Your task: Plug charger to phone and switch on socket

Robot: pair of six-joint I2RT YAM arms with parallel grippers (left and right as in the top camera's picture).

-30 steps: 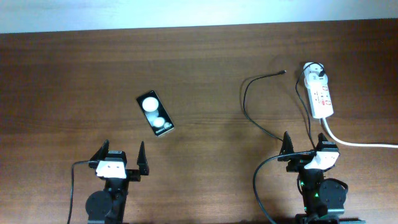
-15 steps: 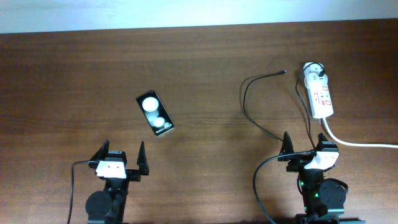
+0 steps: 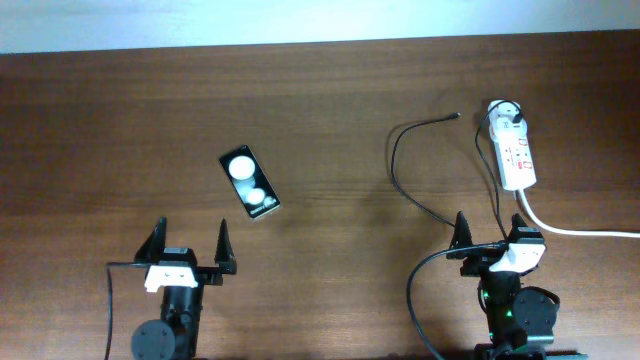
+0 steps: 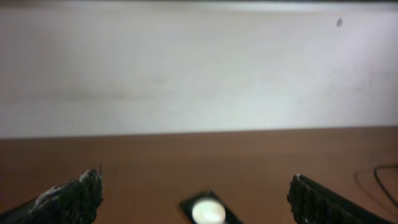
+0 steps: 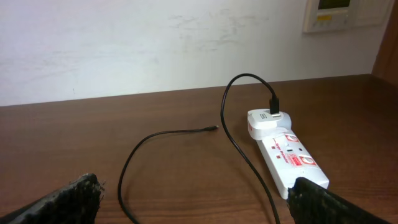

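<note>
The black phone [image 3: 250, 182] lies tilted on the wooden table, left of centre, with two round light reflections on its screen; it also shows at the bottom of the left wrist view [image 4: 208, 211]. My left gripper [image 3: 191, 246] is open and empty, just in front of it. The charger's thin black cable [image 3: 400, 180] loops on the right, its tip [image 3: 457, 117] free, its white adapter [image 3: 507, 116] plugged into the socket strip [image 3: 517, 156]. The right wrist view shows the cable [image 5: 130, 168], adapter [image 5: 268, 120] and strip [image 5: 289, 158]. My right gripper [image 3: 490, 232] is open and empty near the strip's near end.
The strip's thick white cord [image 3: 575, 230] runs off to the right edge. A white wall stands behind the table's far edge, with a wall panel [image 5: 336, 12] at the upper right.
My left gripper has risen a little and turned slightly, its fingers still wide open. The right arm, phone, cable and strip have not moved.
</note>
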